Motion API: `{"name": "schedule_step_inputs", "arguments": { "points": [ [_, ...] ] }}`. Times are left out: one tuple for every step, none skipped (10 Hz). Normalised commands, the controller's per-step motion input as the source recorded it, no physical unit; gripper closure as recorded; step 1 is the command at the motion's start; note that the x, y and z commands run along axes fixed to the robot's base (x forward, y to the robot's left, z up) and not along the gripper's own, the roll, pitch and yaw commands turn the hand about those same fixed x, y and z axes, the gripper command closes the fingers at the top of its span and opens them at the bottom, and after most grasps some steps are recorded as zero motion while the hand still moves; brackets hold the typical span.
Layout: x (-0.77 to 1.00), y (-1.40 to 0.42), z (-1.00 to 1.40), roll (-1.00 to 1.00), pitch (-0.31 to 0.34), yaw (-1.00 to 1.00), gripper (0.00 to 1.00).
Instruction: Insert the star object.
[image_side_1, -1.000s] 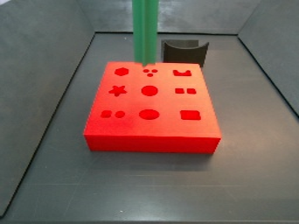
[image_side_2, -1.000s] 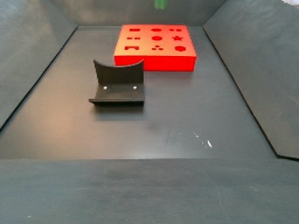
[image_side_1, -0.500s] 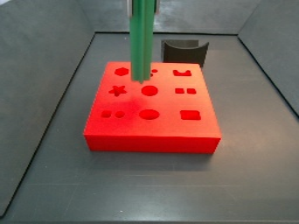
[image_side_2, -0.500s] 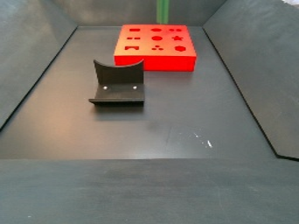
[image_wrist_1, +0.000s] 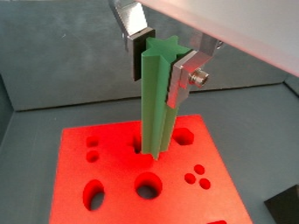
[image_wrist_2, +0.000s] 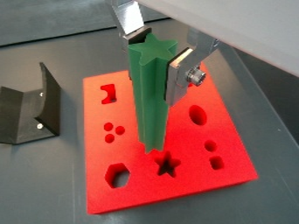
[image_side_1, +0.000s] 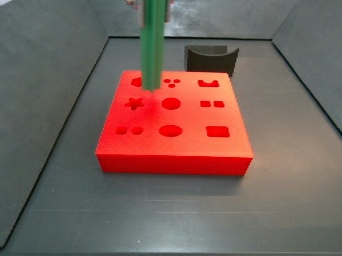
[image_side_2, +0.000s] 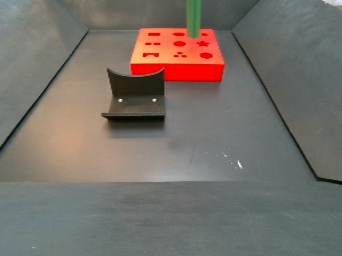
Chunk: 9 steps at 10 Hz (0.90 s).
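Note:
The star object (image_wrist_1: 156, 105) is a long green bar with ridged sides, held upright. My gripper (image_wrist_1: 162, 58) is shut on its top end, with silver fingers (image_wrist_2: 184, 72) on two sides; it also shows in a wrist view (image_wrist_2: 156, 54). The bar's lower end hangs over the red block (image_side_1: 174, 135), close to the star-shaped hole (image_wrist_2: 169, 164), which also shows in a side view (image_side_1: 134, 103). I cannot tell if the end touches the block. The bar shows in both side views (image_side_1: 151, 45) (image_side_2: 195, 15); the gripper's finger ends show at the top edge of one, and the gripper is above the other's frame.
The red block (image_side_2: 179, 60) has several shaped holes in its top face (image_wrist_1: 140, 175). The dark fixture (image_side_2: 134, 97) stands on the floor apart from the block; it also shows in a side view (image_side_1: 211, 57) and a wrist view (image_wrist_2: 24, 109). Grey bin walls (image_side_1: 54, 120) surround the floor.
The gripper has lowered the green bar from higher above the block and toward the star hole's side. The block and fixture have not moved.

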Motion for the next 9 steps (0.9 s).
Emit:
{"name": "schedule_step_inputs", "arguments": {
  "points": [
    [-0.30, 0.21, 0.15, -0.50, -0.377, -0.09, 1.00],
    [-0.30, 0.20, 0.15, -0.50, -0.377, -0.09, 1.00],
    [-0.18, 0.00, 0.02, -0.25, -0.209, 0.00, 1.00],
    [0.00, -0.16, 0.03, 0.05, 0.000, 0.00, 1.00],
    [0.00, -0.33, 0.00, 0.16, 0.000, 0.00, 1.00],
    [0.01, -0.39, -0.07, 0.34, 0.000, 0.15, 1.00],
    [0.00, -0.34, -0.09, 0.39, 0.000, 0.18, 1.00],
    [0.00, -0.07, -0.08, 0.18, 0.000, 0.09, 1.00],
    [0.01, 0.00, -0.09, 0.09, 0.000, 0.09, 1.00]
  ]
}}
